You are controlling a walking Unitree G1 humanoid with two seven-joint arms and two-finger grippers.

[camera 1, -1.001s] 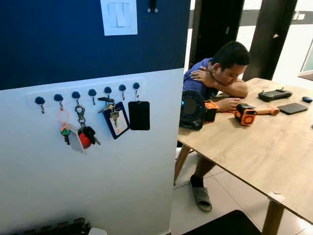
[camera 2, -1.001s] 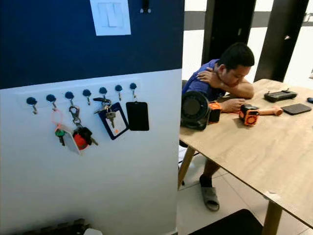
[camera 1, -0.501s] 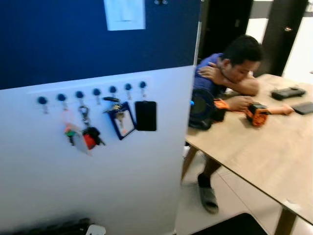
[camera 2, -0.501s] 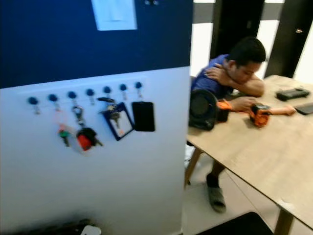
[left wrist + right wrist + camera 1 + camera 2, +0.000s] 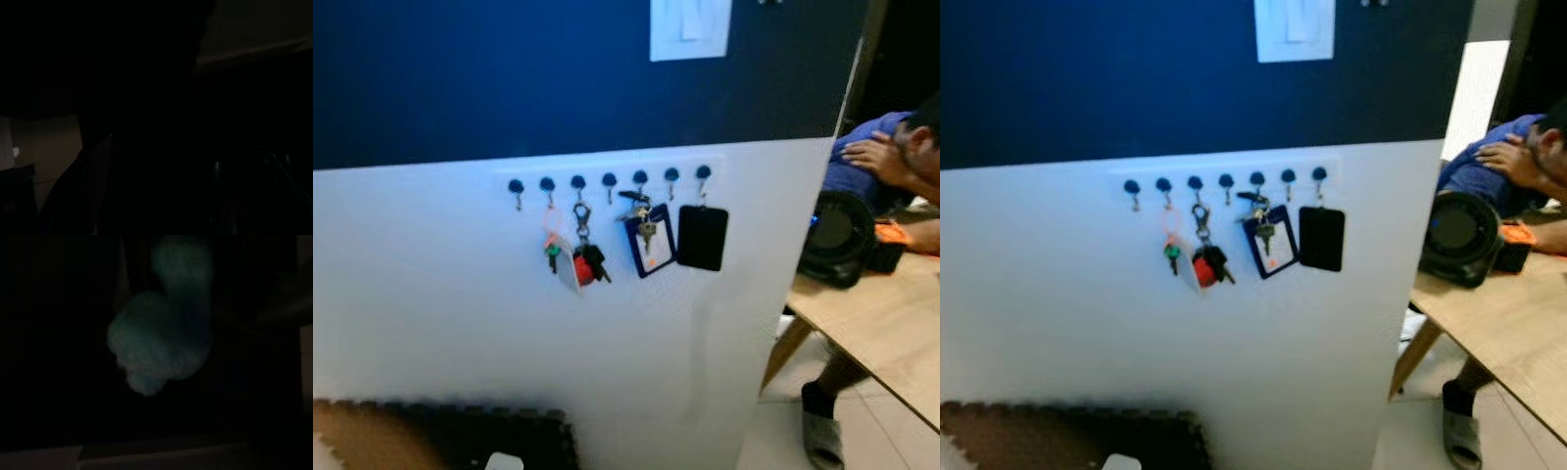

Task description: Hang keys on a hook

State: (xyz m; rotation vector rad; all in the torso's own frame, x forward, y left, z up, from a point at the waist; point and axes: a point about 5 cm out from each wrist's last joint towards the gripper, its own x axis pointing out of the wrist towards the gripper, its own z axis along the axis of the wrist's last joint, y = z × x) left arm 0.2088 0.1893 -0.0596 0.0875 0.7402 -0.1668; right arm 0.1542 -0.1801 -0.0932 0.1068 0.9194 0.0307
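A white rail of several blue-knobbed hooks (image 5: 607, 181) runs along the wall where the dark blue upper part meets the white lower part. On it hang a pink loop with a green key (image 5: 551, 243), a carabiner with a red and black fob (image 5: 586, 260), a blue card holder with keys (image 5: 649, 240) and a black card holder (image 5: 703, 237). The leftmost hook (image 5: 516, 188) and the fourth hook (image 5: 609, 182) are bare. The right wrist view is very dark, with a pale teal fuzzy blob (image 5: 161, 338). The left wrist view is almost black.
The wall ends at a corner (image 5: 793, 294) on the right. Past it stands a wooden table (image 5: 886, 318) with a black fan (image 5: 838, 238), and a person (image 5: 891, 157) leans on it. A dark foam mat (image 5: 460, 431) lies at the wall's foot. A white switch plate (image 5: 690, 27) sits high up.
The whole picture has shifted right, so the camera has turned left: the hook rail now sits near the middle and the table and person are at the right edge.
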